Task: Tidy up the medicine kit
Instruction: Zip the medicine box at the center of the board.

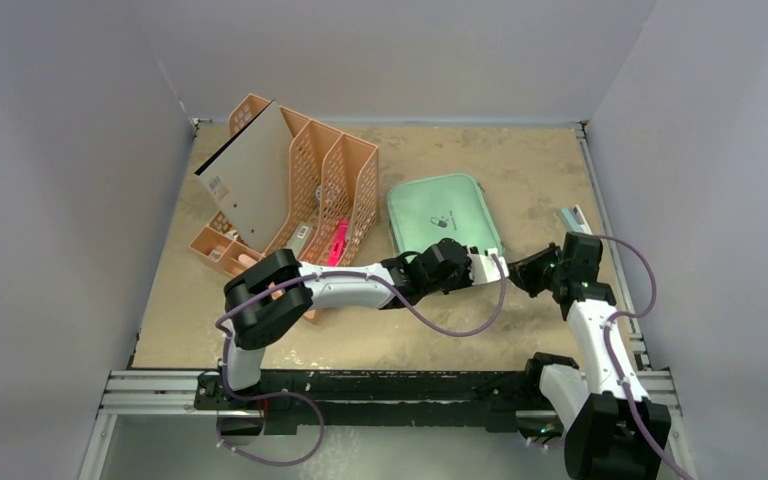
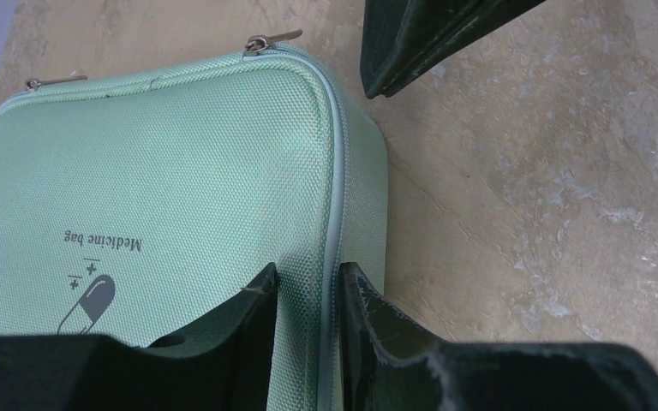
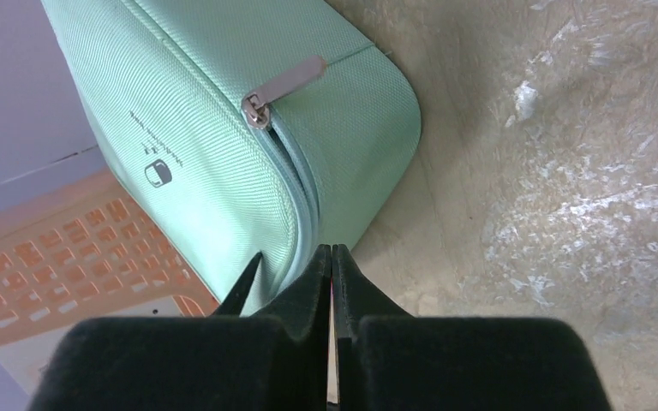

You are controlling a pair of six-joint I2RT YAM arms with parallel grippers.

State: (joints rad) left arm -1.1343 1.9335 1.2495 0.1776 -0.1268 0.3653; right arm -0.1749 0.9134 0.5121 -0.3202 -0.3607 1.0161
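Here, left claw (image 2: 308, 270) part open around medicine kit (image 2: 163, 171) rim, right claw (image 3: 331, 250) pressed together, near end hidden.

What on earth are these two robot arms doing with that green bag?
They are working on a mint-green medicine kit that lies with its lid closed on the table. The left gripper is part open around the kit's zippered edge near a corner. The right gripper is shut with nothing in it, right beside that corner and near a zipper pull. An orange rack stands to the left; neither gripper is on it.
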